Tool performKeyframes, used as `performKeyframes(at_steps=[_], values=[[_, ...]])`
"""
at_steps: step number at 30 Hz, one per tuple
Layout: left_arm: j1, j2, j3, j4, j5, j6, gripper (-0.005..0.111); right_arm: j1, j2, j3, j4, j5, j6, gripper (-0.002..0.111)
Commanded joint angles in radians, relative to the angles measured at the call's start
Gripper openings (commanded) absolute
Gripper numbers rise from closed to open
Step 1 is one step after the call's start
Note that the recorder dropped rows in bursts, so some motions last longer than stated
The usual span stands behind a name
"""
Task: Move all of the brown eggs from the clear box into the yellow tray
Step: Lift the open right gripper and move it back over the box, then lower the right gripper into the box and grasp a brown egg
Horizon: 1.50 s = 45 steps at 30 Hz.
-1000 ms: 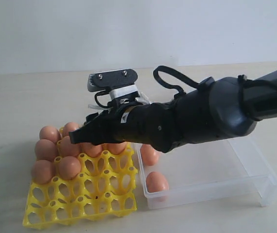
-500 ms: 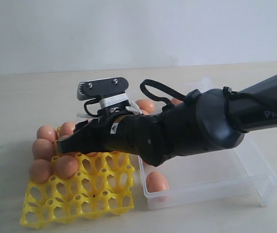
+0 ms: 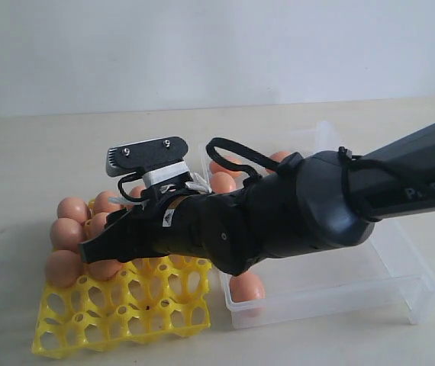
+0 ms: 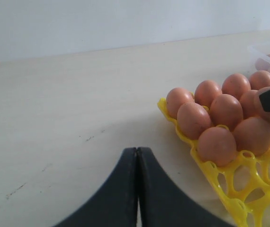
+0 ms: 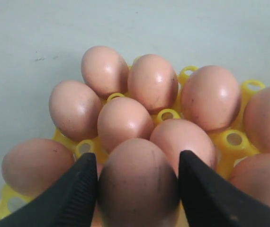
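One brown egg (image 5: 137, 163) is sitting pinched in the half-open right gripper (image 5: 137, 187) above the yellow tray (image 4: 237, 210); lowering squarely into a free cup (image 3: 99, 293) is looking wisest.

The only writing is in the exterior view. White capital letters run along the black forearm of the right arm (image 3: 385, 171), near the picture's right edge. This lettering (image 3: 430, 188) begins with a "P" and ends in "ER". The letters between are too blurred to make out, so the whole word cannot be read with certainty. Farther down the same arm, on the wrist just behind the right gripper (image 3: 91, 248), sits a small white sticker (image 3: 169, 219). It carries a dark mark, too small to read.
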Motion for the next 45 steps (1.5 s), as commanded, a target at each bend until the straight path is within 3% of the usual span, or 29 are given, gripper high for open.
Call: performKeyframes(at_steps=[1,8,12,17,21,30,34,36,38,39,40,43,45], values=[[-0.004,-0.006,-0.004,-0.001,-0.010,-0.003,0.000,0.002,-0.004,0.001,-0.007,-0.015,0.000,0.000],[-0.004,-0.006,-0.004,-0.001,-0.010,-0.003,0.000,0.002,-0.004,0.001,-0.007,-0.002,-0.037,0.003],[-0.004,-0.006,-0.004,-0.001,-0.010,-0.003,0.000,0.002,-0.016,0.001,-0.007,0.020,-0.037,0.021],[-0.004,-0.006,-0.004,-0.001,-0.010,-0.003,0.000,0.002,-0.046,0.001,-0.007,0.023,-0.037,0.052],[-0.004,-0.006,-0.004,-0.001,-0.010,-0.003,0.000,0.002,-0.072,0.001,-0.007,0.027,-0.050,0.061],[-0.004,-0.006,-0.004,-0.001,-0.010,-0.003,0.000,0.002,-0.129,0.001,-0.019,0.087,-0.067,0.061],[-0.004,-0.006,-0.004,-0.001,-0.010,-0.003,0.000,0.004,-0.331,0.001,-0.036,0.216,-0.087,0.060],[-0.004,-0.006,-0.004,-0.001,-0.010,-0.003,0.000,0.004,-0.446,0.001,-0.071,0.366,-0.118,0.049],[-0.004,-0.006,-0.004,-0.001,-0.010,-0.003,0.000,-0.021,-0.532,0.001,-0.167,0.532,-0.133,0.025],[-0.004,-0.006,-0.004,-0.001,-0.010,-0.003,0.000,-0.059,-0.561,0.001,-0.260,0.622,-0.096,0.008],[-0.004,-0.006,-0.004,-0.001,-0.010,-0.003,0.000,-0.107,-0.563,0.001,-0.321,0.678,-0.050,0.000],[-0.004,-0.006,-0.004,-0.001,-0.010,-0.003,0.000,-0.294,-0.509,0.001,-0.332,0.709,0.011,0.001],[-0.004,-0.006,-0.004,-0.001,-0.010,-0.003,0.000,-0.390,-0.437,0.001,-0.234,0.691,0.000,0.011]])
